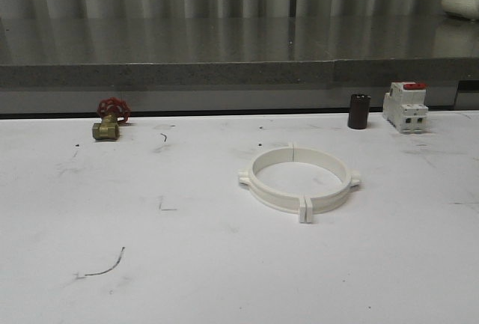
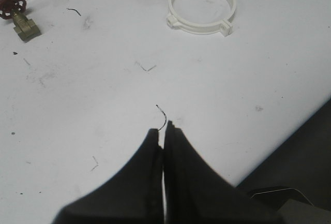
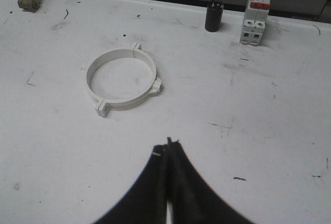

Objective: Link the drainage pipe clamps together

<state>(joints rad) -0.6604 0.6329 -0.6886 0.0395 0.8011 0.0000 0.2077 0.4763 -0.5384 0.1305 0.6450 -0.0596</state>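
The two white drainage pipe clamps [image 1: 299, 180] lie flat on the white table, a little right of its middle, their tabbed ends meeting so that they form one ring. That same ring of drainage pipe clamps [image 2: 201, 5] appears far ahead of my left gripper [image 2: 163, 131], which is shut with nothing between its dark fingers. In the right wrist view the drainage pipe clamps [image 3: 122, 78] sit well apart from my right gripper [image 3: 168, 146], also shut and empty.
A brass valve with a red handwheel [image 1: 110, 120] stands at the back left. A dark cylinder [image 1: 358, 111] and a white circuit breaker with a red top [image 1: 405, 105] stand at the back right. A grey ledge [image 1: 224, 73] runs behind the table.
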